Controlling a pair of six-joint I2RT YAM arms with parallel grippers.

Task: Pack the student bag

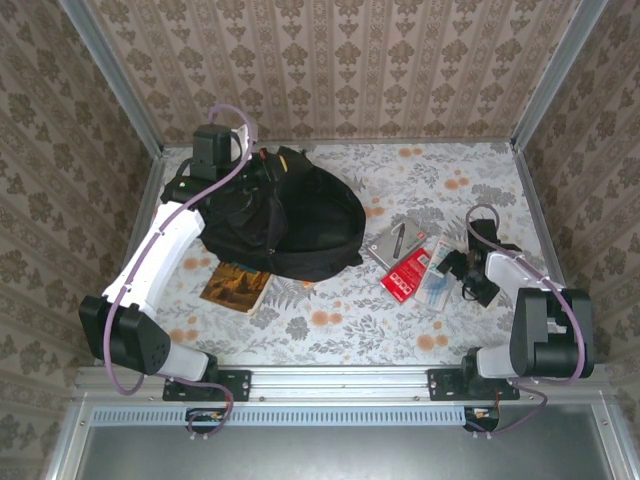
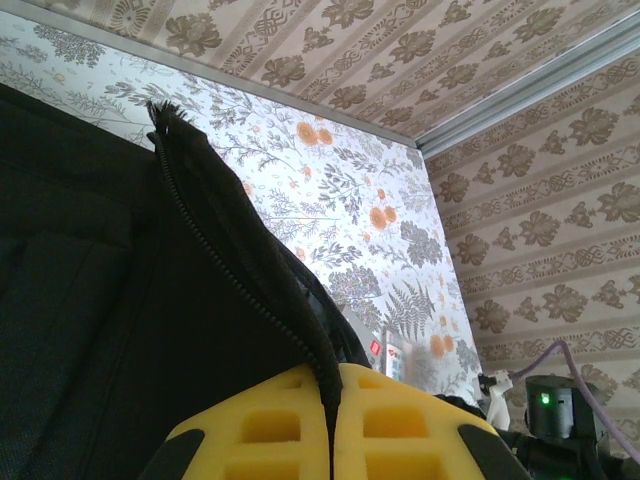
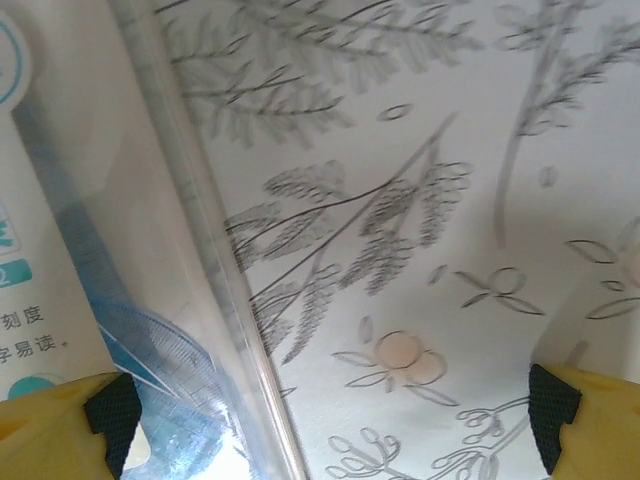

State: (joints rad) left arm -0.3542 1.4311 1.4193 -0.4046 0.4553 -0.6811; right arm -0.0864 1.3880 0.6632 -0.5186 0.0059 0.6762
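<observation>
- My left claw [image 2: 331,405] is clenched. Its two yellow pads [image 2: 260,430] press together on the zipper rim of the large black soft fabric backpack [image 2: 120,330], pinching that edge between them.
- My right claw [image 3: 320,420] is released, its own yellow pads wide apart. It hangs close over the floral-patterned table [image 3: 430,200], with the edge of a clear plastic packet [image 3: 90,250], printed in blue and white, beneath one pad.
- I count one backpack, one brown softcover book [image 1: 237,287] and three flat packets: a grey packet [image 1: 398,240], a red packet [image 1: 405,275] and the clear plastic packet.
- The backpack lies on the far left part of the table, near the far left corner, and the left claw grips it near the middle of its far edge.
- The book pokes out from under the backpack's near edge.
- The three packets lie together right of the middle, between the backpack and the right claw. That claw is well apart from the backpack.
</observation>
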